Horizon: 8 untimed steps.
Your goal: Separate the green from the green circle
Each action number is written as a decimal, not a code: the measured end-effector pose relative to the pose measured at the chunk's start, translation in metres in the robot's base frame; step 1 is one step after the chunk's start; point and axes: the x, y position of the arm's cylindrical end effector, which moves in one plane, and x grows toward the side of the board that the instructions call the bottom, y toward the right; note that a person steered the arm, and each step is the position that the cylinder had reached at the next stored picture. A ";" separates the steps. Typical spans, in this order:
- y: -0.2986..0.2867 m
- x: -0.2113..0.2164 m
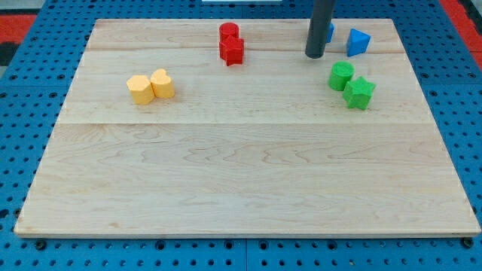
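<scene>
A green circle block (341,76) and a green star block (359,92) sit touching each other at the view's right on the wooden board (241,181). The star lies just below and right of the circle. My tip (314,55) is the lower end of the dark rod. It stands above and left of the green circle, with a small gap between them.
A blue triangle block (358,42) lies right of the rod, and another blue block (330,31) shows partly behind it. A red cylinder (229,31) and a red star (233,50) touch at top centre. Two yellow blocks (151,86) sit at the left.
</scene>
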 end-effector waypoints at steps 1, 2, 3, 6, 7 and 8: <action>-0.002 0.000; -0.002 0.000; 0.030 0.007; 0.091 0.020; 0.116 0.049; 0.121 0.091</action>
